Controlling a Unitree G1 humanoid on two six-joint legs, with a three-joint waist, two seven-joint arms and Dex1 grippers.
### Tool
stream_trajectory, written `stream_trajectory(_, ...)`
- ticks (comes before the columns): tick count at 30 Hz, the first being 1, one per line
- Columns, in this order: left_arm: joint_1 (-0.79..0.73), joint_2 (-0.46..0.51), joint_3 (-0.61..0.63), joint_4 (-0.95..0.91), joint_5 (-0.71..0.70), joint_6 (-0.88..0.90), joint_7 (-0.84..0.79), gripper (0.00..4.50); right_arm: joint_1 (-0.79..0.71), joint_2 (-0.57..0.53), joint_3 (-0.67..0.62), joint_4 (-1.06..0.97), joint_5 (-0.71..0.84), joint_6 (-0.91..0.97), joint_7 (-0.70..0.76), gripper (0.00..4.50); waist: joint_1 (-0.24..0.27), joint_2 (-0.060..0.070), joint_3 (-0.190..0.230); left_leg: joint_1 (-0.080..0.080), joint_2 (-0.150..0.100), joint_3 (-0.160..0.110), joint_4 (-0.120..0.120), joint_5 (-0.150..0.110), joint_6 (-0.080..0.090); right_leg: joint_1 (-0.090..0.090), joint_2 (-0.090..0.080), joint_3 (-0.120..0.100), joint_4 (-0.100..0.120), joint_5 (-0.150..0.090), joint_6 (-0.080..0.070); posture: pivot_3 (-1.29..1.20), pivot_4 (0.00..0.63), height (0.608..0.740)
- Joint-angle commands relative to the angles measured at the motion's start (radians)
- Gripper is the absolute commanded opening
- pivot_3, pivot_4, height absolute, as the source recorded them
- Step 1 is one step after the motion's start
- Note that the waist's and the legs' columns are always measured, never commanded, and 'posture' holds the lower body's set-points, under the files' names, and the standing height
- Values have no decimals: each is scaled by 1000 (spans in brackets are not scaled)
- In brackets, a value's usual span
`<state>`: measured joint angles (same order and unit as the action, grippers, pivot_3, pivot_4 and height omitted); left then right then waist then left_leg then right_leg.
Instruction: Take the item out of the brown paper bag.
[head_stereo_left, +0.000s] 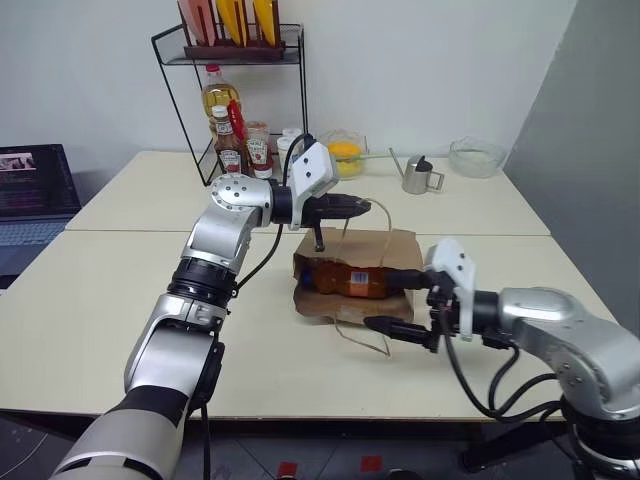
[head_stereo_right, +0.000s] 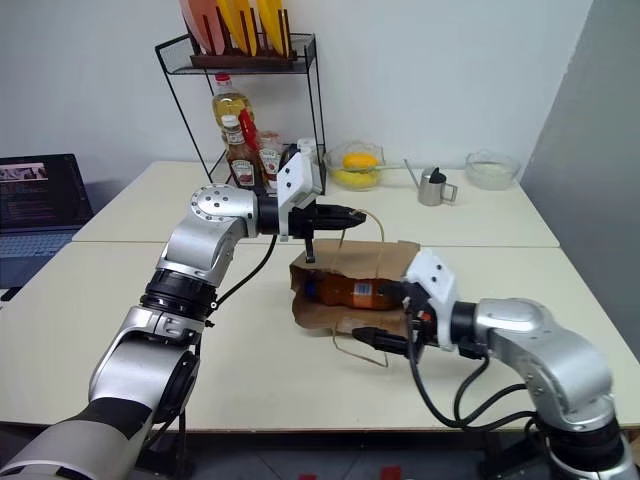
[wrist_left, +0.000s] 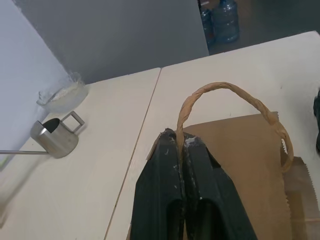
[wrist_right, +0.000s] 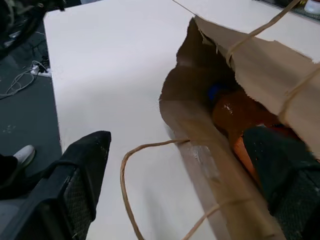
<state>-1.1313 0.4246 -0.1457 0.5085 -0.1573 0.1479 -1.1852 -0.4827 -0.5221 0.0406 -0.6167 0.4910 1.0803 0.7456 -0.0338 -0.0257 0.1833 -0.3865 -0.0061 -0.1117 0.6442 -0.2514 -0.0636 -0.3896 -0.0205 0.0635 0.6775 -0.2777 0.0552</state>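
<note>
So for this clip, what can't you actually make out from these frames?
- The item: head views show an orange body with a label, but the print is too small to read, and the brown paper bag covers its upper edge.
- Right wrist view: the item is partly hidden by the bag's wall and one of the right gripper's fingers.
- Left wrist view: the left gripper's fingers hide the handle's pinched end.

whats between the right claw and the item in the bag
In the right wrist view, only the brown paper bag front lip and its lower handle loop lie between the open right claw and the item.
</note>
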Motion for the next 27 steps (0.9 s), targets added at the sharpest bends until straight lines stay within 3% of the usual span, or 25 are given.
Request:
stream_trajectory(1, -40, -6, 27, 10, 0, -19, 37, 0, -22, 34, 85, 26, -35, -43, -62, 4478, 0, 0, 0, 0, 0, 0, 0, 0, 0, 0, 0, 0, 0, 0, 0, 0, 150, 740)
stream_trajectory(4, -49, -5, 26, 22, 1, -27, 43, 0, -51, 68, 147, 85, -74, -67, -109, 4478, -1, 0, 0, 0, 0, 0, 0, 0, 0, 0, 0, 0, 0, 0, 0, 0, 150, 740)
stream_trajectory(8, -43, -5, 24, 15, -2, -27, 42, 0, -123, 198, 165, 222, -159, -80, -272, 4478, -2, 0, 0, 0, 0, 0, 0, 0, 0, -1, 0, 0, 1, 0, 0, 0, 150, 740)
stream_trajectory(15, -30, -8, 25, -6, -7, -21, 44, 0, -180, 300, 177, 321, -236, -92, -391, 4478, -6, 0, 0, -4, 0, 0, 0, 0, 0, -4, 0, 0, 1, 0, 0, 0, 150, 740)
stream_trajectory(27, -18, -5, 30, -31, -9, -13, 48, 0, -212, 226, 373, 466, -520, -390, -409, 4478, -19, 0, 0, -13, 0, 1, 1, 0, 0, -15, 0, 1, 3, 1, -1, 0, 150, 740)
